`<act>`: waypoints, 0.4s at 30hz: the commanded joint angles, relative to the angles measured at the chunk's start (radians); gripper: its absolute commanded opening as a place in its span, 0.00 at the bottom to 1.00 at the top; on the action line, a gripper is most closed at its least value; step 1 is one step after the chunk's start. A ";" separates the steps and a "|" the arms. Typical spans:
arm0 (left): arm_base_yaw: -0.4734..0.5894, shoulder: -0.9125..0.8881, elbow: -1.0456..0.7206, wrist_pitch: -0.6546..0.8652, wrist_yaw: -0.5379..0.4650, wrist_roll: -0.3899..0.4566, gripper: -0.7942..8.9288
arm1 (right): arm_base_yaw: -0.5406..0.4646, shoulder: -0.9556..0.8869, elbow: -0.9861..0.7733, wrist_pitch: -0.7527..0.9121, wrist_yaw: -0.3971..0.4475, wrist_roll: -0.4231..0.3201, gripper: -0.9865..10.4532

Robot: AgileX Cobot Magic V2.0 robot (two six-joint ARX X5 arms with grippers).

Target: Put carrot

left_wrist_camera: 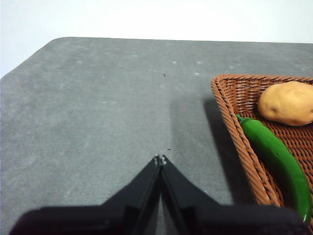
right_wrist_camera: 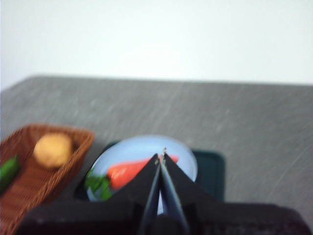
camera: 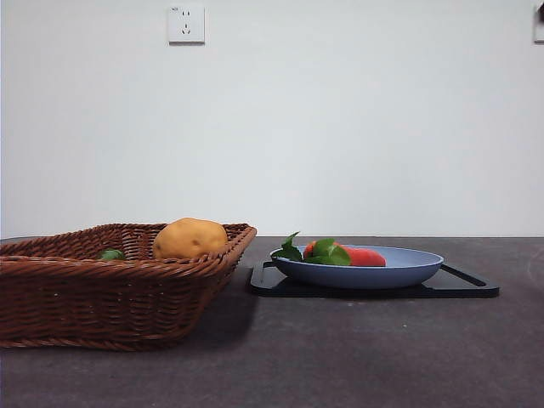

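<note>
The red-orange carrot (camera: 361, 256) with green leaves (camera: 319, 252) lies in a blue plate (camera: 408, 265) on a black tray (camera: 463, 285). It also shows in the right wrist view (right_wrist_camera: 127, 172), lying in the plate (right_wrist_camera: 183, 159). My right gripper (right_wrist_camera: 160, 156) is shut and empty, held above and back from the plate. My left gripper (left_wrist_camera: 160, 158) is shut and empty over bare table beside the wicker basket (left_wrist_camera: 239, 127). Neither gripper shows in the front view.
A brown wicker basket (camera: 102, 289) stands at the left, holding a yellow-brown potato (camera: 189, 238) and a green pepper (left_wrist_camera: 276, 154). The dark grey table (camera: 340, 348) stretches in front. A white wall with a socket (camera: 186, 24) is behind.
</note>
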 commanded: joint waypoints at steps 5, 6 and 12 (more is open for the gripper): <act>0.004 -0.004 -0.012 0.008 0.001 0.002 0.09 | -0.307 -0.089 -0.065 0.010 -0.287 -0.020 0.09; 0.004 -0.004 -0.012 0.008 0.001 0.002 0.09 | -0.341 -0.098 -0.081 0.013 -0.318 -0.023 0.09; 0.004 -0.004 -0.012 0.008 0.001 0.002 0.09 | -0.541 -0.190 -0.219 0.025 -0.417 -0.029 0.09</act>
